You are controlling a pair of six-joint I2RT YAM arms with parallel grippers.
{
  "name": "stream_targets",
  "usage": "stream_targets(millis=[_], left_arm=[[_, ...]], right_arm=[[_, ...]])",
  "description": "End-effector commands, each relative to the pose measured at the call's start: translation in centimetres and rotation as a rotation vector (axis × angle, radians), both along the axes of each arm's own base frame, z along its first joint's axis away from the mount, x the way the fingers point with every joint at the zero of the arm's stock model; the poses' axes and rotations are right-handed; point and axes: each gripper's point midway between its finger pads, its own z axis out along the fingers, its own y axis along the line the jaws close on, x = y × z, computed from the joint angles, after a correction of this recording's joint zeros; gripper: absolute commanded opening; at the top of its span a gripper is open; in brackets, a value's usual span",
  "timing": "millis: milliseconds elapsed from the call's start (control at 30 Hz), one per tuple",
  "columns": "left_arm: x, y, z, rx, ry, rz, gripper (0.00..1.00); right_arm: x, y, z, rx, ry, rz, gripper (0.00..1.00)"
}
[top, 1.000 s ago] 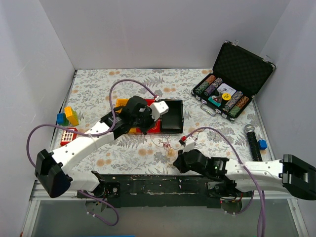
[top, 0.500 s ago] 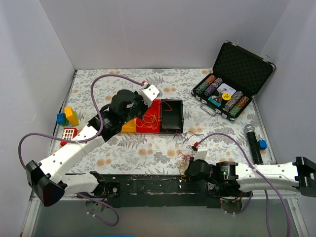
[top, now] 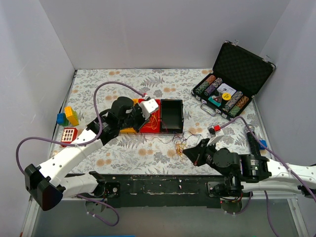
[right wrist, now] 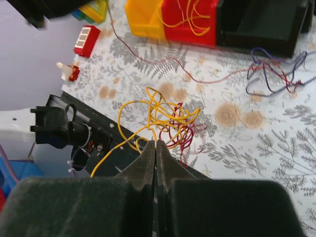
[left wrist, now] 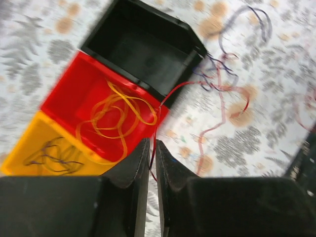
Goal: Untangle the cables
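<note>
- The left gripper (left wrist: 151, 144) hangs over the red bin (left wrist: 74, 101). Its jaws are almost together and pinch a red strand (left wrist: 170, 92), which runs past the black bin (left wrist: 143, 49) out onto the table (left wrist: 256, 143).
- Orange-yellow loops (left wrist: 118, 118) lie in the red bin.
- Dark wires (left wrist: 52, 153) lie in the yellow bin (left wrist: 29, 143), too blurred to trace.
- The left wrist view is smeared. A loose purple and red tangle (left wrist: 224, 79) lies on the table just beside the black bin, with one loop close to the top edge.
- The right gripper (right wrist: 156, 144) has its jaws pressed together on a yellow clump (right wrist: 160, 116) near the table's front edge. The fingers hide the pinch point itself.
- Dark red wires (right wrist: 178, 134) are knotted into that clump.
- From above, the cables (top: 180, 143) between the two grippers are hair-thin and their colours are hard to tell apart.
- In that view the arm's own body does not cover the right gripper's fingers.
- An open chip case (top: 232, 74) sits at the far right, well apart from the cables.
</note>
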Motion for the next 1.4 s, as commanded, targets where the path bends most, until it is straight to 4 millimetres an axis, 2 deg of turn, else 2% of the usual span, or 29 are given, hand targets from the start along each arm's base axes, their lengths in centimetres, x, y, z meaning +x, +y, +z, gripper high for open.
stream_targets(millis=[0, 67, 133, 200, 267, 400, 467, 533, 567, 700, 733, 800, 867, 967, 1067, 1200, 1300, 1367], left_arm=[[-5.5, -0.7, -2.9, -0.006, 0.189, -0.201, 0.11], [-6.3, -1.0, -2.8, -0.028, 0.197, -0.236, 0.06], [-6.0, -1.1, -1.9, -0.056, 0.173, -0.230, 0.00], [-5.6, -1.3, -0.7, -0.072, 0.135, -0.229, 0.00], [-4.7, -1.5, 1.1, -0.095, 0.072, -0.213, 0.00], [-3.4, -1.7, 5.2, -0.128, -0.047, -0.200, 0.00], [-3.3, -1.8, 5.4, -0.121, -0.040, -0.204, 0.00], [-4.0, -1.9, 3.8, -0.092, 0.015, -0.234, 0.10], [-4.6, -2.0, 2.9, -0.083, 0.050, -0.255, 0.21], [-6.2, -1.5, -0.5, -0.057, 0.142, -0.274, 0.36], [-6.4, -1.3, -1.0, -0.051, 0.150, -0.276, 0.44], [-6.7, -1.1, -1.7, -0.040, 0.157, -0.282, 0.61], [-6.6, -1.1, -1.2, -0.050, 0.141, -0.282, 0.73], [-7.3, -1.8, 0.4, -0.101, 0.122, -0.333, 0.78], [-9.2, -2.8, 1.7, -0.186, 0.145, -0.424, 0.79], [-12.0, -3.7, 2.3, -0.303, 0.172, -0.556, 0.81], [-12.6, -4.2, 2.8, -0.361, 0.127, -0.601, 0.88], [-12.0, -4.6, 2.7, -0.372, 0.089, -0.590, 0.89]], right_arm=[[1.0, 0.5, 4.4, 0.015, -0.154, 0.021, 0.01], [1.1, 0.6, 5.3, 0.025, -0.173, 0.022, 0.01], [1.3, 0.4, 6.0, 0.030, -0.190, 0.014, 0.01], [1.5, 0.1, 5.8, 0.008, -0.194, 0.000, 0.01], [1.6, -0.2, 4.9, -0.027, -0.187, -0.003, 0.01], [1.1, -0.2, 1.1, -0.112, -0.127, 0.005, 0.01], [0.7, 0.5, 0.3, -0.091, -0.111, 0.028, 0.01], [0.5, 1.1, 0.5, -0.066, -0.110, 0.040, 0.01], [0.5, 1.3, 0.7, -0.057, -0.111, 0.043, 0.01], [0.5, 2.2, 3.2, -0.014, -0.145, 0.066, 0.01], [0.4, 2.5, 3.9, -0.001, -0.155, 0.073, 0.01], [0.4, 2.8, 5.3, 0.028, -0.169, 0.082, 0.01], [0.3, 3.1, 6.7, 0.063, -0.181, 0.088, 0.01], [0.3, 3.7, 8.7, 0.140, -0.196, 0.090, 0.01], [0.1, 4.5, 10.4, 0.219, -0.212, 0.099, 0.01], [-0.1, 5.3, 12.6, 0.330, -0.223, 0.108, 0.01], [-0.4, 5.8, 13.9, 0.393, -0.230, 0.125, 0.01], [-0.7, 6.0, 14.6, 0.420, -0.235, 0.141, 0.01]])
